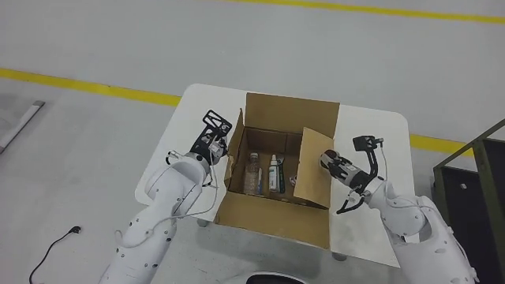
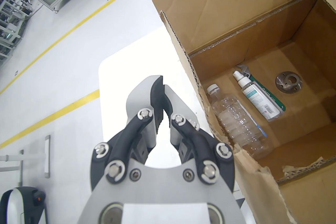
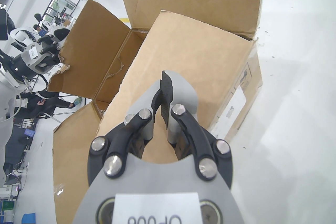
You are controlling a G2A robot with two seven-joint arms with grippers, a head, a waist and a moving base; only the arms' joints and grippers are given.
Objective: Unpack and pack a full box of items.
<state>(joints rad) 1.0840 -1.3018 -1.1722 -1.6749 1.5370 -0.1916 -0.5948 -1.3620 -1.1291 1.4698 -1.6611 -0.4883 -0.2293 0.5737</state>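
Open box (image 1: 272, 221) flanked by left gripper (image 2: 160, 83) and right gripper (image 3: 164, 79), jaws closed, empty; bottle (image 2: 236, 122) inside probably light, slippery: grip mid-body.

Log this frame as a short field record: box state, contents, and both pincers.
box: open, on table
contents: clear bottle, white bottle, wrench partly under the white bottle, flange; all lying on the box floor
left pincer: shut, empty, outside the box, over the table
right pincer: shut, empty, outside the box, by a flap
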